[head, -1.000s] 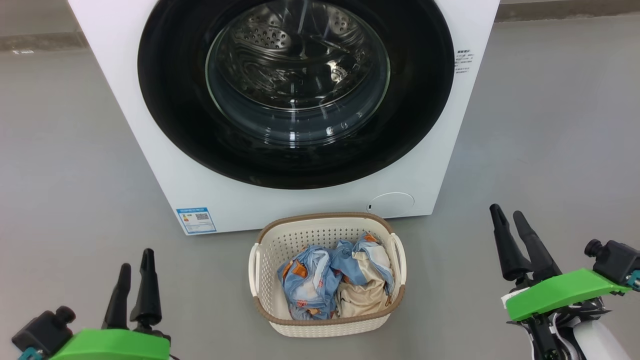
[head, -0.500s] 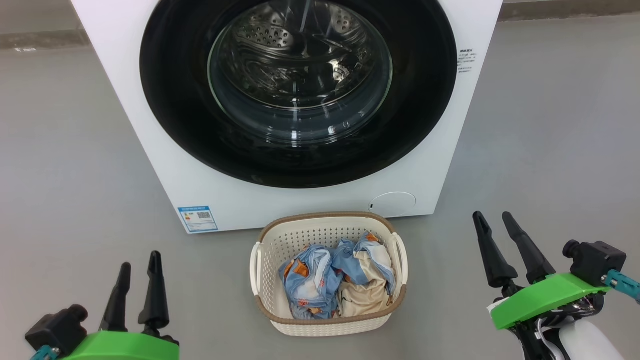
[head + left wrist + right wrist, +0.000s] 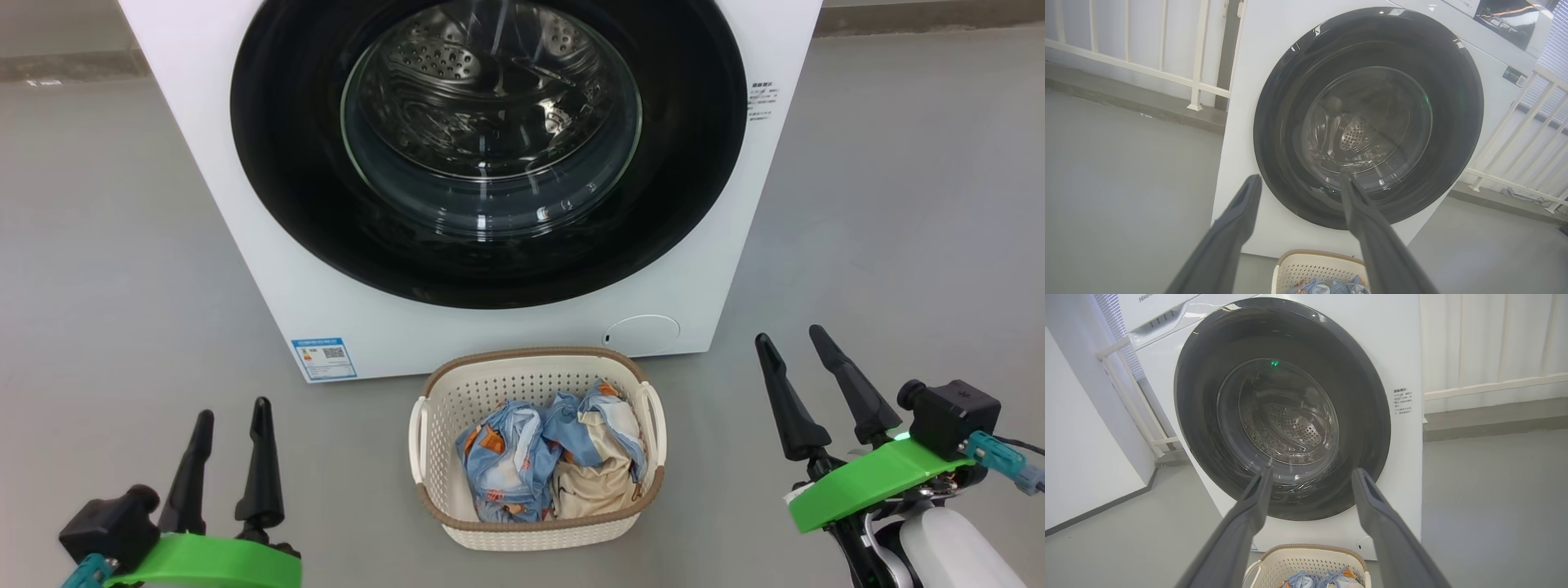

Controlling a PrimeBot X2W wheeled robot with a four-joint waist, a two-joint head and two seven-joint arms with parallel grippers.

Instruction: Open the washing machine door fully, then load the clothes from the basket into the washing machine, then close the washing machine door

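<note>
We see the washing machine door closed on the washing machine; the basket, just before it, holds the clothes. Left gripper and right gripper flank it, jaws spread, grasping nothing.

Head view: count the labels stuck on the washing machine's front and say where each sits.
2. A blue label at the lower left corner of the machine; a small text label right of the door. More may lie above the picture's top edge.
</note>
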